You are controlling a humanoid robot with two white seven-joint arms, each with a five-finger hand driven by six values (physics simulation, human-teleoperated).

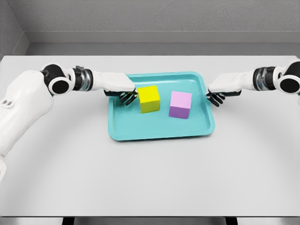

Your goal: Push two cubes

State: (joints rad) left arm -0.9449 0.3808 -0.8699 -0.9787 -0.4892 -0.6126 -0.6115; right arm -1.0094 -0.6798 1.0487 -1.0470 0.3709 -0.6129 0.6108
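We see our left hand touching the yellow cube; the purple cube sits between it and our right hand, on the teal tray.

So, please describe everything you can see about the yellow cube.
The yellow cube is a plain, matte block with sharp edges, its top a brighter yellow than its front face. It sits flat and slightly turned on the floor of the teal tray, in the left half. The pink cube stands apart to its right. The left robot hand is at the cube's left side, fingers curled down, seemingly touching it.
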